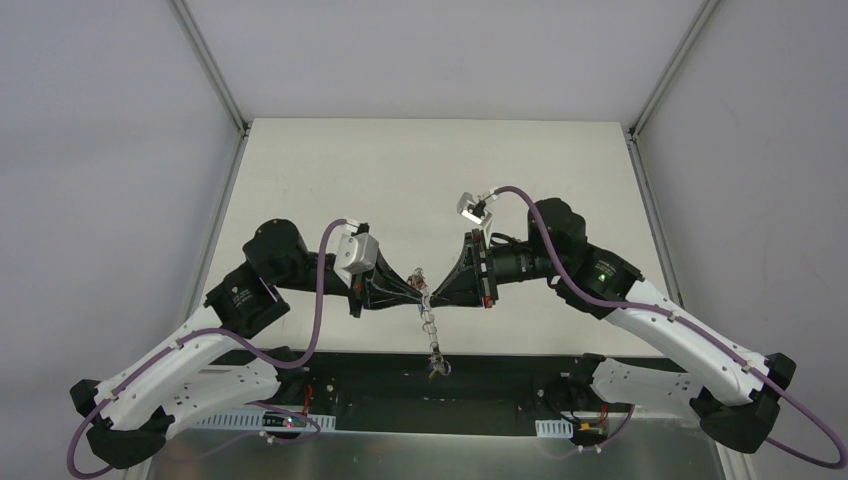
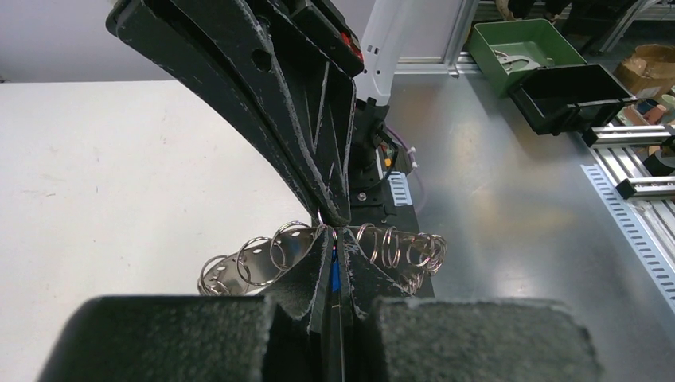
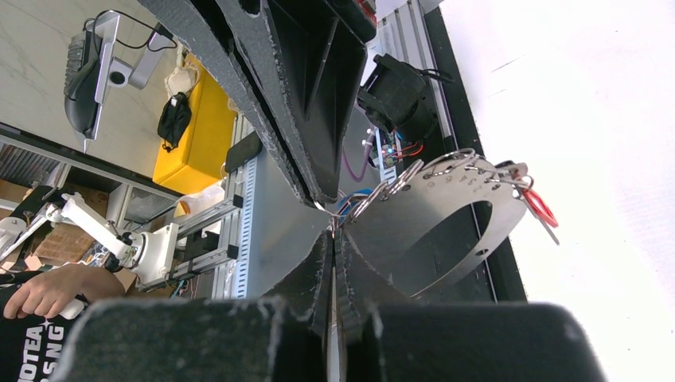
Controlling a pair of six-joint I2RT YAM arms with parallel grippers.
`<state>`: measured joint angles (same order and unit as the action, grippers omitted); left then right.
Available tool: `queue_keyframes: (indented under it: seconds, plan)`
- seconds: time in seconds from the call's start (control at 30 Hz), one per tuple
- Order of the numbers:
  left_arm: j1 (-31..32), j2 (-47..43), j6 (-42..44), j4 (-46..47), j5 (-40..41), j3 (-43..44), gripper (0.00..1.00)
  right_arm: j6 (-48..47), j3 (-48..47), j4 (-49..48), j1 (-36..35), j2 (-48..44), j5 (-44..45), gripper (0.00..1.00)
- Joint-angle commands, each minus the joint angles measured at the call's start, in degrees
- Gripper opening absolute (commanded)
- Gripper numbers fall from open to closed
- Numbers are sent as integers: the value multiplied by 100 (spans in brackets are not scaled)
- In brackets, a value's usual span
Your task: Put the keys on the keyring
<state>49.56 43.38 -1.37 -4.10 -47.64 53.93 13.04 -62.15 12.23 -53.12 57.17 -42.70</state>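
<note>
The left hand [image 2: 334,239] pinches a blue key [image 2: 335,274]; the right hand [image 3: 332,239], shut too, seems to hold the keyring [image 3: 414,215] up so the key slides on.

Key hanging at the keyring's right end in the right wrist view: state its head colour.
The key head is red, clearest in the right wrist view.

The black two-finger left gripper [image 1: 417,289] and black two-finger right gripper [image 1: 433,293] meet tip to tip above the white table's [image 1: 420,170] near edge; the silvery ring-strung metal keyring [image 1: 431,330] hangs beneath them, a red-headed key [image 3: 540,207] on its side away from the tips
</note>
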Motion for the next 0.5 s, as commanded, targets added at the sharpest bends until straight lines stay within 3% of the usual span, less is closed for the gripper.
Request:
queue_keyframes:
  seconds: [0.0, 0.47]
  plan:
    - [93, -76, 82, 234, -325, 62, 0, 12, -309, -591, 22, -86, 189, 0]
    - [94, 28, 84, 234, -292, 98, 0, -11, -422, -753, 12, 0, -459, 0]
